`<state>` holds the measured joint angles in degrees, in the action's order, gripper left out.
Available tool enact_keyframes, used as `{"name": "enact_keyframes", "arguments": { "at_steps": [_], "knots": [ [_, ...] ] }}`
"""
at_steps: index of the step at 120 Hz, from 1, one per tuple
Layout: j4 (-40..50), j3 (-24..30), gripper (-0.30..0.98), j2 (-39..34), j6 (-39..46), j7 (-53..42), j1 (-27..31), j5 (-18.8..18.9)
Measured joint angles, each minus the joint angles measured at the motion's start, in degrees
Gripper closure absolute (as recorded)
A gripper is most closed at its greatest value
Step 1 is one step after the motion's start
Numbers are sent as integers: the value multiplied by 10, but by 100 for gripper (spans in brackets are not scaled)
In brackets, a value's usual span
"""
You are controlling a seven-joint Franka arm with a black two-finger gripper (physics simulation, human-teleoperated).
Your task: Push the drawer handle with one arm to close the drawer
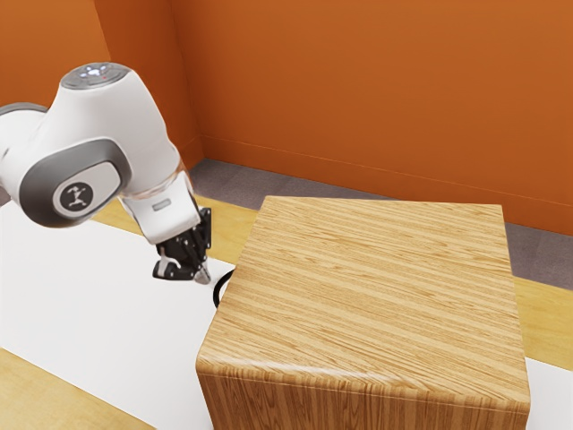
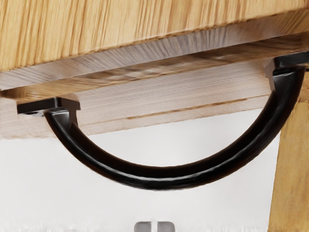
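Note:
The gripper [image 1: 202, 274] hangs beside the cabinet's handle side in the exterior view, its tips a little above and to the view's left of the black handle [image 1: 218, 292]. Two grey fingertips of the gripper [image 2: 154, 226] stand close together, shut with nothing held, a short way out from the curved handle [image 2: 164, 179] and apart from it. Both handle ends meet the wooden drawer front [image 2: 169, 99], under the cabinet's top edge. Most of the drawer is hidden beneath the top in the exterior view, and how far it stands out I cannot tell.
The wooden cabinet [image 1: 367, 291] takes up the middle and right of the exterior view. White table surface [image 1: 81, 305] lies beneath the arm, with pale wooden strips [image 1: 49, 385] along it. Orange walls [image 1: 376, 90] rise behind.

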<state>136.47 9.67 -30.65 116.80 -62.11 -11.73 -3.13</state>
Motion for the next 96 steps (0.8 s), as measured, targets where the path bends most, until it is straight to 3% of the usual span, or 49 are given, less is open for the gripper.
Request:
{"name": "enact_keyframes", "arguments": {
  "at_steps": [26,62,96],
  "knots": [
    [8,-2,65,-36,-36,7,22,10],
    [6,-35,21,-67,-80,22,30,27],
    [-27,-98,8,-105,-127,30,30,57]
  ]
}}
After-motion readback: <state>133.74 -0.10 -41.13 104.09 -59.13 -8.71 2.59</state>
